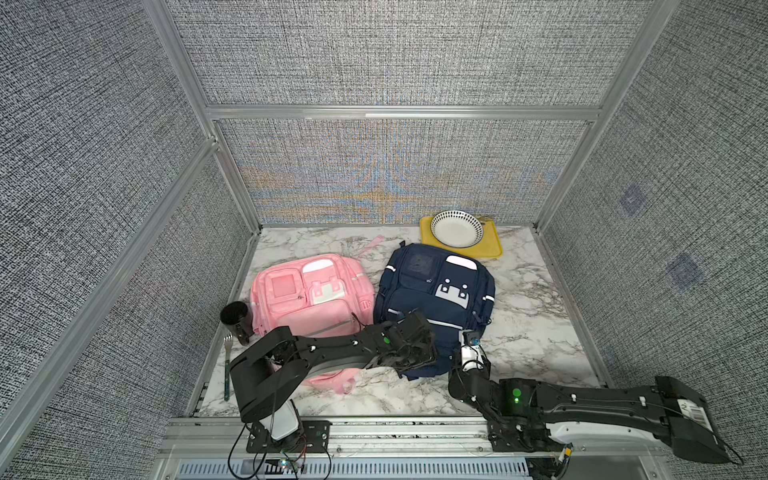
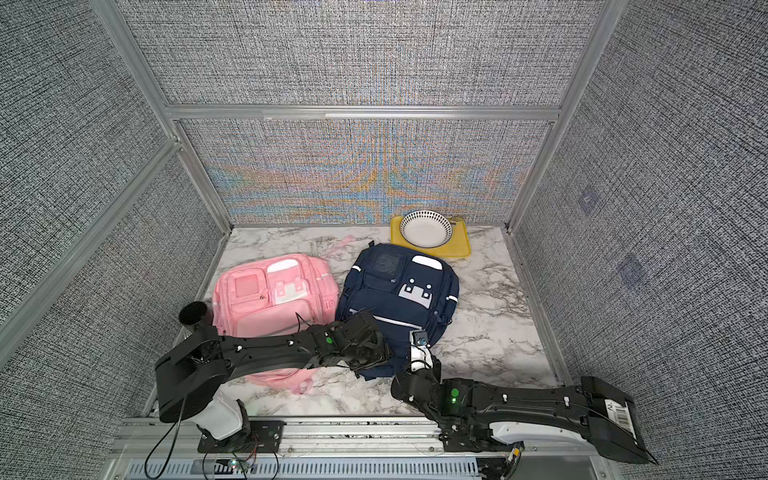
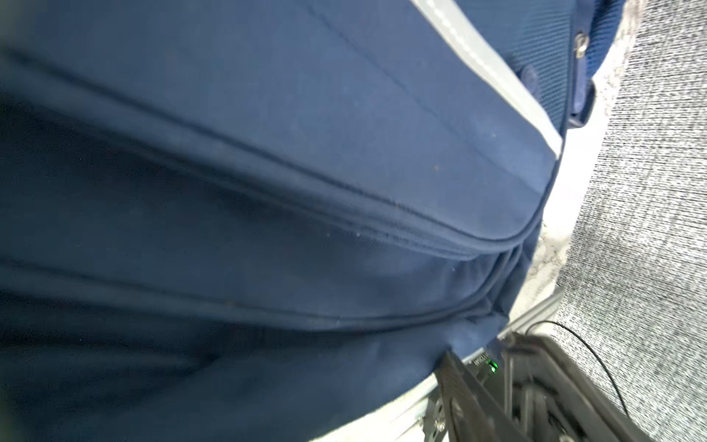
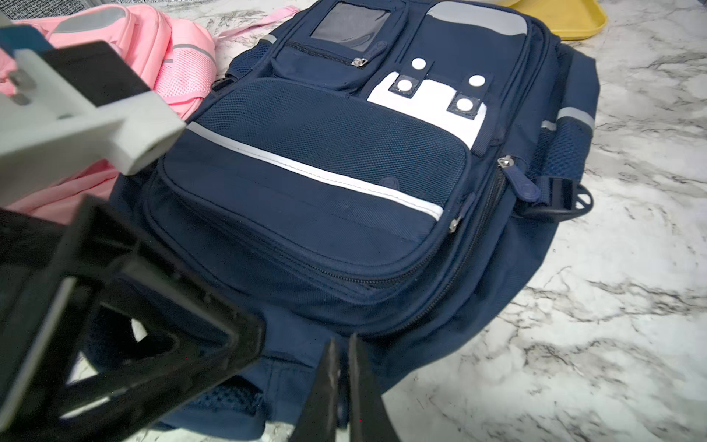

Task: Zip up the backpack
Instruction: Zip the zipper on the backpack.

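The navy backpack (image 1: 436,291) (image 2: 399,291) (image 4: 325,183) lies flat on the marble table, next to a pink one. A navy zipper pull (image 4: 521,185) sits on its side, and the zipper track runs from there toward the near corner. My left gripper (image 1: 409,349) (image 2: 361,345) (image 4: 160,306) hovers low over the bag's near left corner. The left wrist view shows mostly blue fabric (image 3: 306,191), with a black jaw at the lower right. My right gripper (image 1: 468,338) (image 2: 419,338) (image 4: 341,344) is shut on the bag's near bottom edge, with blue cloth between its fingers.
A pink backpack (image 1: 309,295) lies left of the navy one, under my left arm. A black cup (image 1: 236,318) and a fork (image 1: 227,365) sit at the table's left edge. A yellow tray (image 1: 494,249) holding a bowl (image 1: 456,228) stands at the back right. Mesh walls enclose three sides.
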